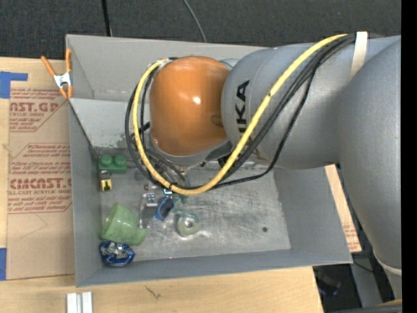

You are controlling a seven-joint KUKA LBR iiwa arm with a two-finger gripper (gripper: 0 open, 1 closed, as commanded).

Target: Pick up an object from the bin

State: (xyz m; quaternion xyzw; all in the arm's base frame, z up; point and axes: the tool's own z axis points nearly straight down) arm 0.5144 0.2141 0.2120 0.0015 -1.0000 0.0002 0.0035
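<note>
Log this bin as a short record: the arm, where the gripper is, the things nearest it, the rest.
bin: grey metal bin, things gathered in its left part
arm: enters from the right, orange cover above the bin's middle
gripper: low over the floor, left of centre
nearest things: small blue piece; pale ring-shaped thing
rest: pale green cup on its side; blue thing in the front left corner; green block and small yellow-black piece by the left wall
held: cannot tell

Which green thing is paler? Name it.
The cup at the bin's lower left, beside the blue thing; the block above it is darker green.
</note>
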